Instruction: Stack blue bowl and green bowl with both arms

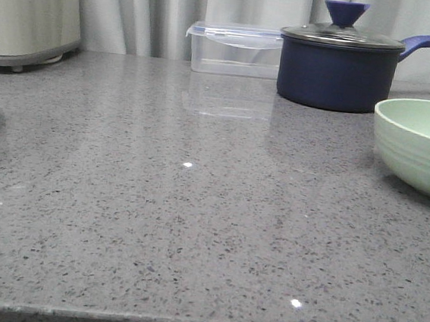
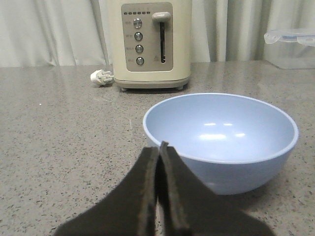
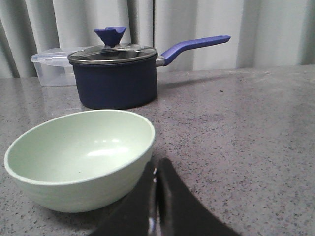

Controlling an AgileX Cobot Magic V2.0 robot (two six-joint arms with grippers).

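Note:
The green bowl [image 1: 422,143] stands empty at the right edge of the front view, cut off by the frame. It also shows in the right wrist view [image 3: 81,157], close in front of my right gripper [image 3: 156,169], which is shut and empty just beside its wall. The blue bowl [image 2: 221,137] shows only in the left wrist view, upright and empty on the counter. My left gripper [image 2: 160,147] is shut and empty, its tips just short of the bowl's near rim. Neither arm shows in the front view.
A dark navy lidded saucepan [image 1: 338,66] with a blue handle and a clear lidded container [image 1: 233,49] stand at the back by the curtain. A cream toaster [image 2: 150,44] with a white plug [image 2: 101,77] stands behind the blue bowl, and at the front view's back left [image 1: 31,10].

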